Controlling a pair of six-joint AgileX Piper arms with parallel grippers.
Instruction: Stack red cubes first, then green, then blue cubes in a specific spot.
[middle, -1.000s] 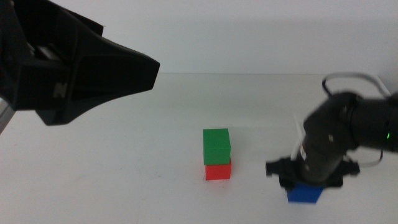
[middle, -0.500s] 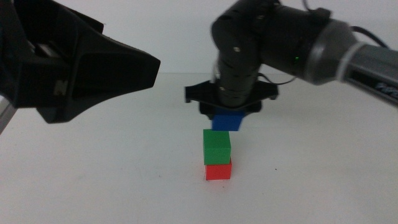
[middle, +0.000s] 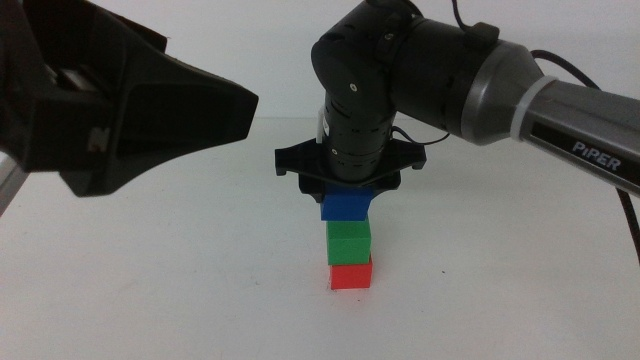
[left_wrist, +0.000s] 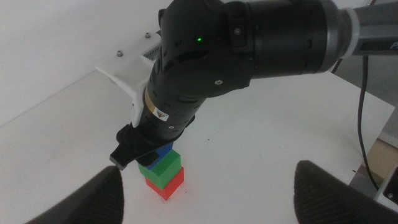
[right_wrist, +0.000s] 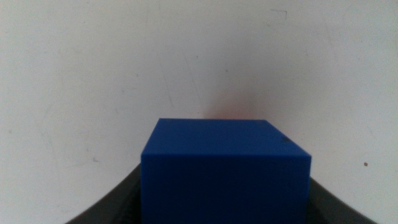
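- Your right gripper (middle: 347, 190) hangs just above the centre of the middle view, at the end of the dark arm coming in from the right edge. Its jaws are pinching the blue cube (middle: 347, 206) by its sides.
- The blue cube sits directly over the green cube (middle: 348, 241). In the middle view the two look to be touching or very nearly so; you cannot tell from here whether the blue one bears its weight on the green.
- The green cube rests on the red cube (middle: 350, 275), and the red cube rests on the white table (middle: 180, 280), slightly below the centre of the frame. The three form one vertical column, with the blue cube set slightly to the left of the green one.
- In the right wrist view the blue cube (right_wrist: 225, 168) fills the lower middle of the frame, with the dark jaws flanking it at both lower corners. A faint reddish tint shows on the table just behind its top edge.
- In the left wrist view the stack appears low and left of centre: red cube (left_wrist: 166, 184) at the base, green cube (left_wrist: 161, 168) on it, a sliver of blue cube (left_wrist: 164, 150) under the right arm's wrist.
- Your left gripper (middle: 130, 110) waits raised in the upper left of the middle view, well apart from the stack. Its jaws stand spread wide with nothing between them.
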